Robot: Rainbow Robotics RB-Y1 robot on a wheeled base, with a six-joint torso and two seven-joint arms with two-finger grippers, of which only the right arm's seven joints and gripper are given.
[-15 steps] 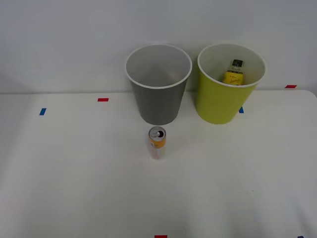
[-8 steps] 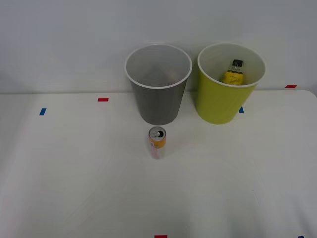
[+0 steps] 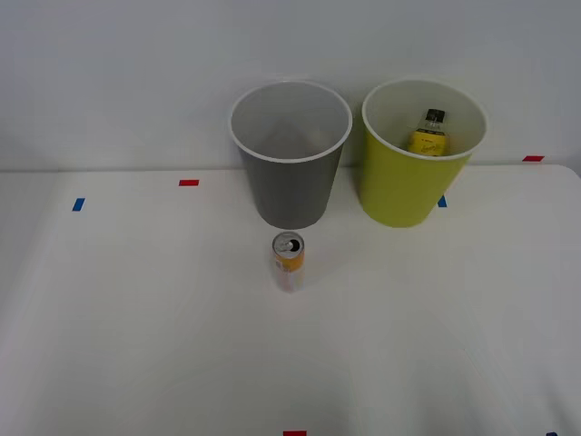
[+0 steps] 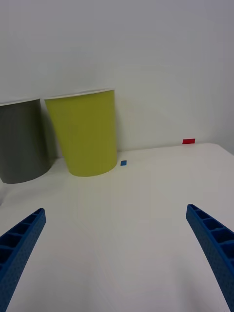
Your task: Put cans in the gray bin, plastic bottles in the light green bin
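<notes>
The can [image 3: 289, 261] stands upright on the white desk [image 3: 136, 318], near its middle, silver pull-tab top up, orange-yellow band above a whitish lower body. It sits just in front of the gray bin [image 3: 290, 154], close to the bin's base but apart from it. The gray bin stands upright toward the desk's far edge, its pale inside showing nothing in it. Just beside it, toward the far right corner, stands the light green bin [image 3: 413, 159], also upright; the two bins are near each other without touching. Inside the light green bin a yellow-labelled bottle [image 3: 428, 133] with a black cap leans against the far wall.

Small red and blue tape marks [image 3: 189, 183] dot the desk along its far edge and near edge.

In the right wrist view the right gripper [image 4: 117, 253] is spread wide, its blue ribbed fingers [image 4: 22, 239] far apart with nothing between them, hovering over bare desk and facing the light green bin.
</notes>
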